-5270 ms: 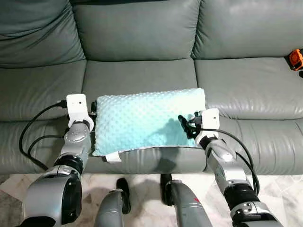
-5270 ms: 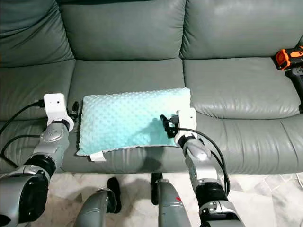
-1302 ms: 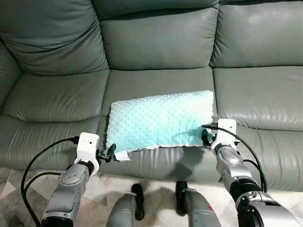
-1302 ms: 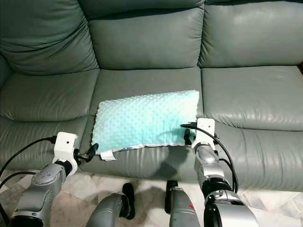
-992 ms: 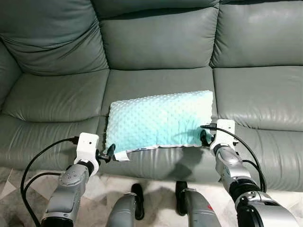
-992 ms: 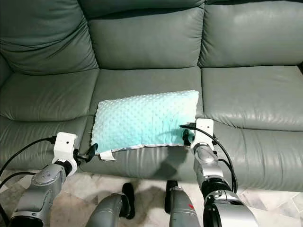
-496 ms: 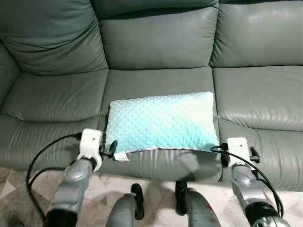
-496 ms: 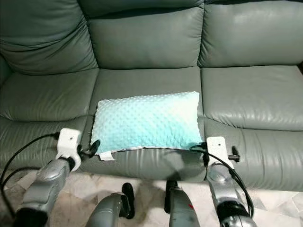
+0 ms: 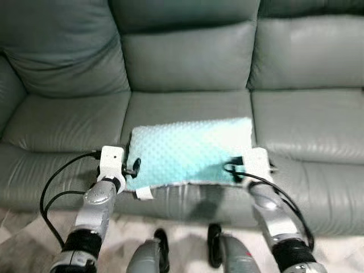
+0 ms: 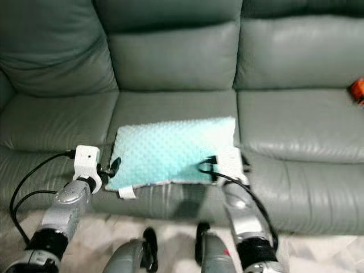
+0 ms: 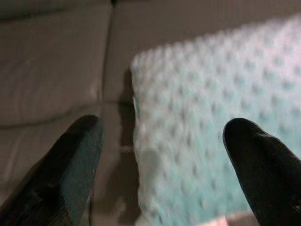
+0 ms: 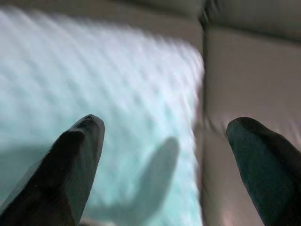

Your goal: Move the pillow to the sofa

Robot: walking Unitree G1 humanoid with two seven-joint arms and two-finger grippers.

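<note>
A mint-green dotted pillow [image 9: 190,151] lies flat on the middle seat of the grey leather sofa [image 9: 187,62], near the front edge, with a white tag at its front left corner. My left gripper [image 9: 133,166] is at the pillow's left end. In the left wrist view its fingers [image 11: 80,160] stand wide apart, open, with the pillow's edge [image 11: 202,117] between them. My right gripper [image 9: 233,168] hovers over the pillow's front right corner. It is open too, its fingertips [image 12: 70,169] spread over the pillow [image 12: 94,94] and the seat seam.
An orange tool [image 10: 358,90] lies on the right seat at the picture's edge. The left seat [image 9: 62,119] is bare leather. Pale tiled floor [image 9: 28,239] and my own feet [image 10: 149,250] are below the sofa front.
The picture is blurred and has shifted. Both arms have moved towards the pillow. The right gripper went from the sofa's front edge to the pillow's right corner.
</note>
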